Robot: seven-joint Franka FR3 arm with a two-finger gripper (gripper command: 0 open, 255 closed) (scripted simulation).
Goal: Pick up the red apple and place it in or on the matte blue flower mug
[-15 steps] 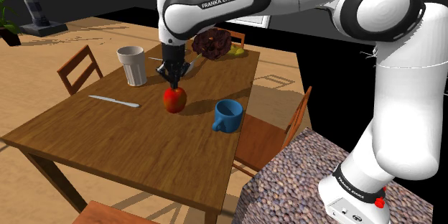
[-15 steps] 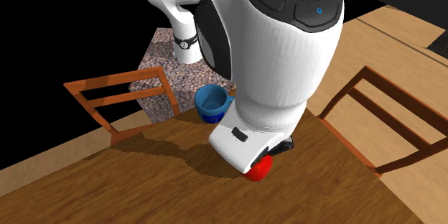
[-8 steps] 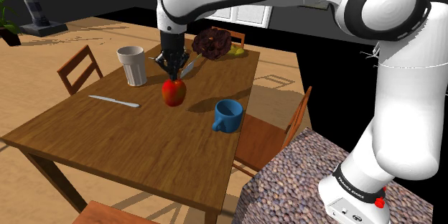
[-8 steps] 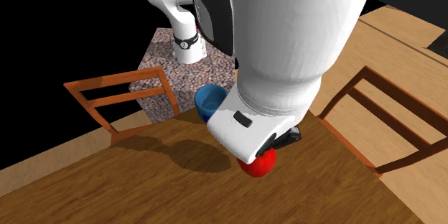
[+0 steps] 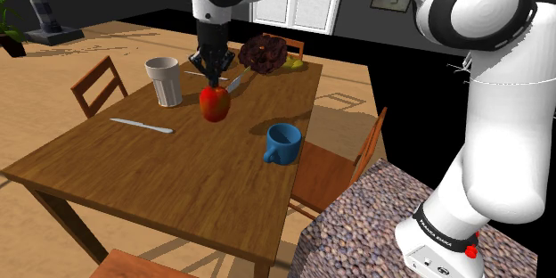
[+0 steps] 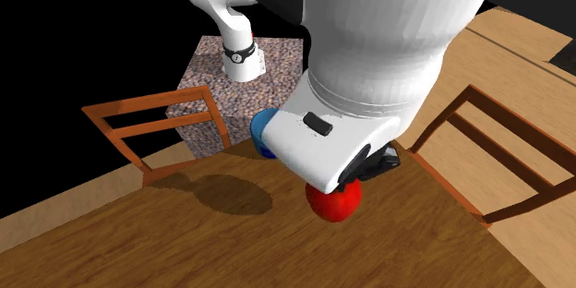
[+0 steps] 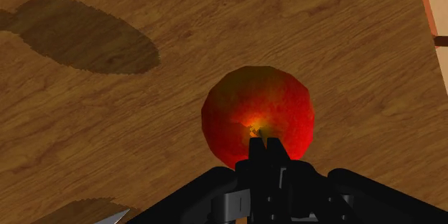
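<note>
Above the wooden table (image 5: 178,183), clear of its top, the red apple (image 5: 215,105) hangs from the gripper (image 5: 212,83). The black fingers are drawn almost together, pinching the apple's top. The blue mug (image 5: 283,143) stands upright on the table, apart from the apple toward the shoulder view's right. A white cup (image 5: 165,81) and a knife (image 5: 141,125) sit on its other side.

The arm (image 5: 486,134) has glossy white rounded links with dark grey joint bands. The gripper (image 5: 212,83) is all black, and the white housing (image 6: 342,148) just behind it bears a small dark slot (image 6: 318,125). Well apart from the gripper, the base (image 5: 428,241) shows white lettering and a red button (image 5: 470,251).
</note>
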